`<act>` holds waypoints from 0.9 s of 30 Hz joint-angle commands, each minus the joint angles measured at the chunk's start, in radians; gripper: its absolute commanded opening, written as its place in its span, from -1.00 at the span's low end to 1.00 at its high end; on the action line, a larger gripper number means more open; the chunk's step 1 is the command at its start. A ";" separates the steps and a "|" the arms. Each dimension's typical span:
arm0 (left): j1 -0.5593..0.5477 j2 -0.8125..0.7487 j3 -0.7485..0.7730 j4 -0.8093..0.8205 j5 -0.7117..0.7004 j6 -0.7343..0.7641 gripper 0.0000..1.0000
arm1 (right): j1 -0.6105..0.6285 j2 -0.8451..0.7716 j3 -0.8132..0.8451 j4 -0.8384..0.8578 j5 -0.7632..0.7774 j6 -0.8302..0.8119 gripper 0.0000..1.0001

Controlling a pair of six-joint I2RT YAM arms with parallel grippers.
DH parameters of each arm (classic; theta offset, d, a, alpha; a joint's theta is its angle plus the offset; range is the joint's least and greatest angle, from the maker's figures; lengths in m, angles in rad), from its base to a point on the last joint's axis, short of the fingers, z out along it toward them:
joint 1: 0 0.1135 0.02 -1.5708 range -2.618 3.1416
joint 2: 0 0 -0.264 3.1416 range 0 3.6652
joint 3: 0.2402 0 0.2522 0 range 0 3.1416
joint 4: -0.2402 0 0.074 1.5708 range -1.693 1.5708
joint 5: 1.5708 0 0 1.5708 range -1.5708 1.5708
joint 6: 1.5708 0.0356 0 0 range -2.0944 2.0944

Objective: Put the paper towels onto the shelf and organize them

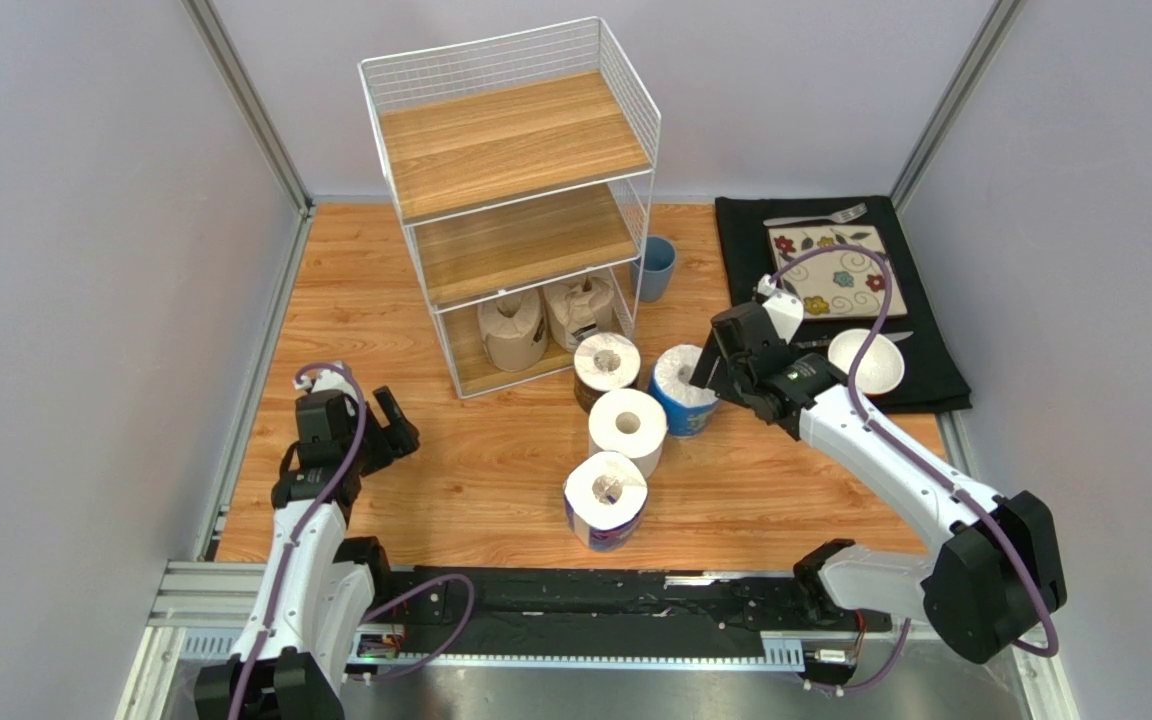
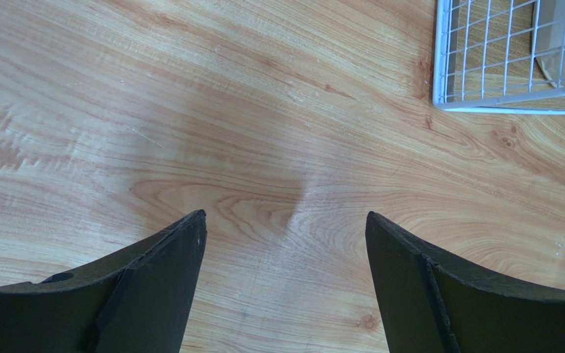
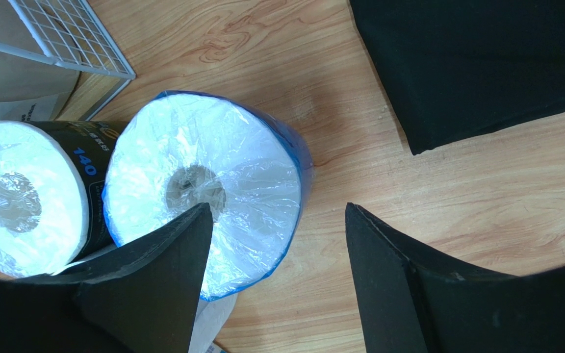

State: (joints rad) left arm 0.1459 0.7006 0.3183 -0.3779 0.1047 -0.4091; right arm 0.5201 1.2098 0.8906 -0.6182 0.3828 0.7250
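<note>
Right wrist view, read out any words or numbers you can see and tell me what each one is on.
"140": blue print on the black side of the dark-wrapped roll.
Fainter print above it on the same side: too blurred to read.
Blue-wrapped roll: no readable text on it.

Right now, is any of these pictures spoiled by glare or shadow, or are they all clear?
Right wrist view: the plastic on the blue-wrapped roll catches glare, washing its top nearly white. Left wrist view: a soft grey shadow lies on the table, yet the wood grain is sharp. Top view: even light, the shelf in focus.
</note>
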 commanded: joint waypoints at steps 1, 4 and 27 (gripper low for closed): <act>0.009 -0.009 -0.001 0.005 0.010 0.015 0.75 | -0.006 -0.009 0.005 0.061 -0.004 -0.019 0.40; 0.009 -0.006 0.001 0.004 0.010 0.013 0.75 | -0.009 0.037 0.001 0.077 -0.027 -0.018 0.39; 0.006 -0.009 0.001 0.004 0.010 0.015 0.75 | -0.031 0.076 -0.033 0.107 -0.099 -0.027 -0.42</act>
State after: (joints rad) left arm 0.1459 0.7006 0.3183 -0.3782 0.1047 -0.4065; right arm 0.4973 1.3296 0.8696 -0.5152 0.2951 0.7105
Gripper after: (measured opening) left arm 0.879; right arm 0.488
